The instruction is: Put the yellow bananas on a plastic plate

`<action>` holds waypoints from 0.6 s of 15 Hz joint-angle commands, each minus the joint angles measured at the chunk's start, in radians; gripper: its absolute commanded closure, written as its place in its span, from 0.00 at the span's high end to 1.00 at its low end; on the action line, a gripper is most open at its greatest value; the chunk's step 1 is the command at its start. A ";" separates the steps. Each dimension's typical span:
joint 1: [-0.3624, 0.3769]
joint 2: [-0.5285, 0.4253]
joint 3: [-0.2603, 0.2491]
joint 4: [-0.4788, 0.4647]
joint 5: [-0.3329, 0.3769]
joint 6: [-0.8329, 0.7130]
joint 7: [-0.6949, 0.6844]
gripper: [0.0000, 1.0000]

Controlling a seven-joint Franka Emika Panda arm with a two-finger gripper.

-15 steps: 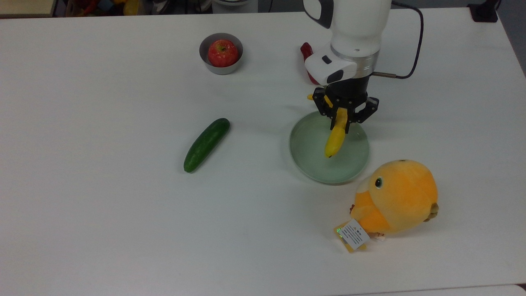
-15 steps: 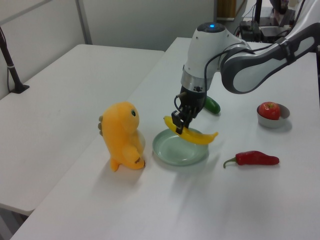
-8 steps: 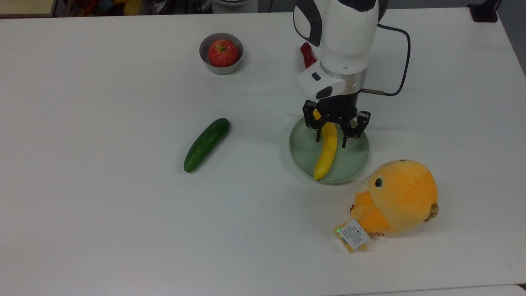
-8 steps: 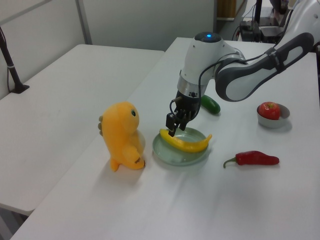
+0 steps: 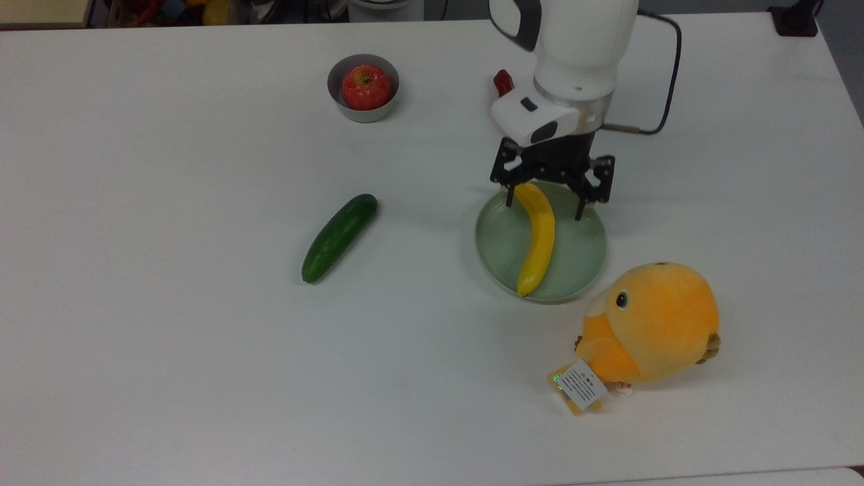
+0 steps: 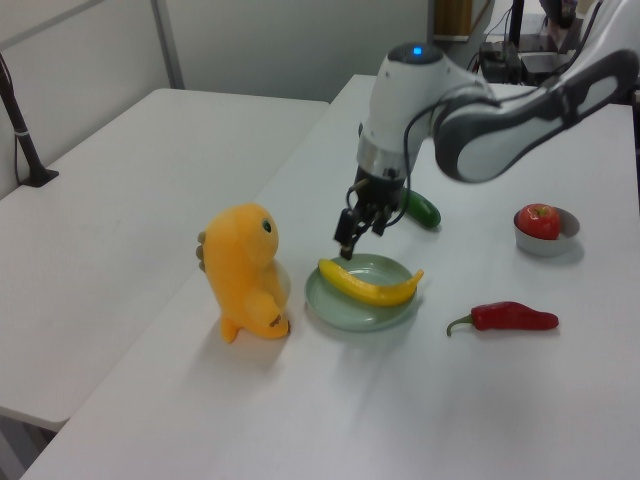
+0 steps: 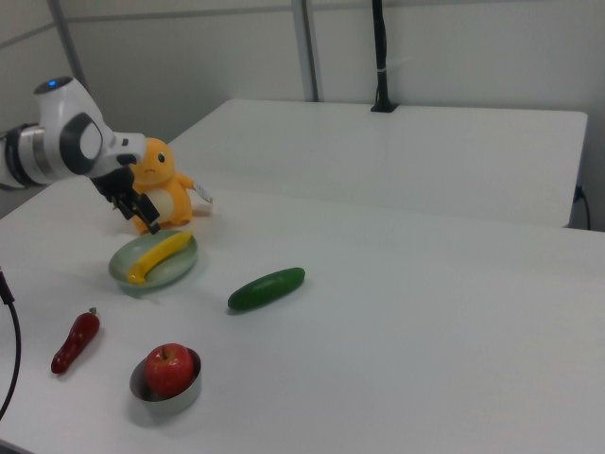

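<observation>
My gripper [image 5: 545,201] hangs w/ fingers apart, empty, above banana [image 5: 536,244] stem end; banana's long axis crosses plate [image 5: 580,270], away from me.

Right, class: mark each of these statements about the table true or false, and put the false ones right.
1. The banana lies on the plate. True.
2. The gripper is shut on the banana. False: its jaws are open and above the banana's end, holding nothing.
3. The apple sits in the grey bowl. True.
4. The cucumber is on the plate. False: it lies on the bare table, apart from the plate.
5. The orange plush toy lies on its side, touching the red pepper. False: in the left view it stands upright, on the far side of the plate from the pepper.
</observation>
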 commanded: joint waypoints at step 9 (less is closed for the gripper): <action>-0.146 -0.359 0.051 -0.174 0.010 -0.276 -0.250 1.00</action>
